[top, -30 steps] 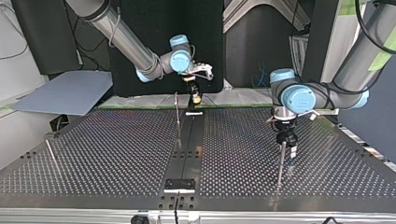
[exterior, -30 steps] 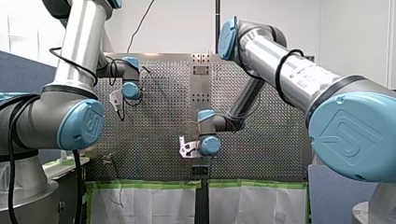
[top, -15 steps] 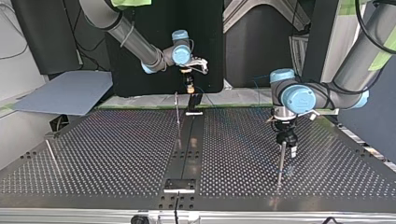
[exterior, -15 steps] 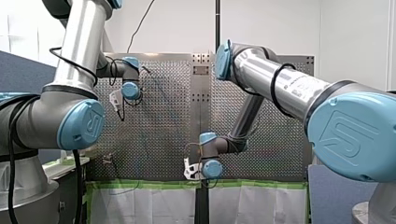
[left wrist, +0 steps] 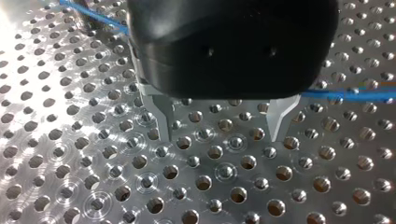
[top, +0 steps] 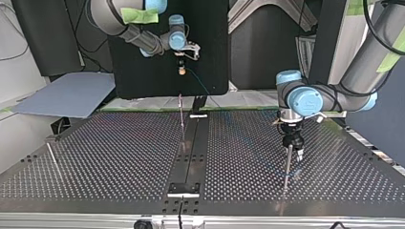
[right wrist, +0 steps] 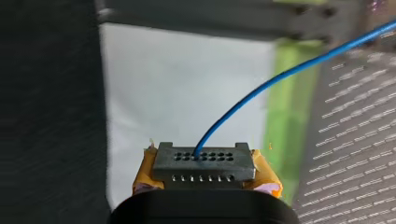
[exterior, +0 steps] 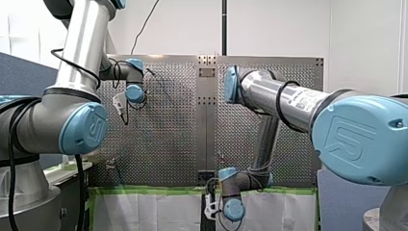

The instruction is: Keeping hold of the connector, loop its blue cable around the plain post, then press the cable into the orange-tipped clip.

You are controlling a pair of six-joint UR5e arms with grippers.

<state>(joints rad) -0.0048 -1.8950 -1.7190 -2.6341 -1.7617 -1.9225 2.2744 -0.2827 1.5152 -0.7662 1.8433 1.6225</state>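
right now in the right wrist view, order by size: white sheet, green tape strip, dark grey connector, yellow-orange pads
1. white sheet
2. dark grey connector and green tape strip, about alike
3. yellow-orange pads, mostly hidden

Left wrist view: the black body of my left gripper (left wrist: 222, 135) hides the finger roots and the middle run of the blue cable (left wrist: 350, 95).
Right wrist view: the connector (right wrist: 204, 161) base is buried in my right gripper (right wrist: 205, 179) (only yellow pad edges show). The cable is cut off at the picture's edge.
Top view: the cable is too thin to follow over the table (top: 119, 157).

Robot lab with perforated table (top: 95, 157)
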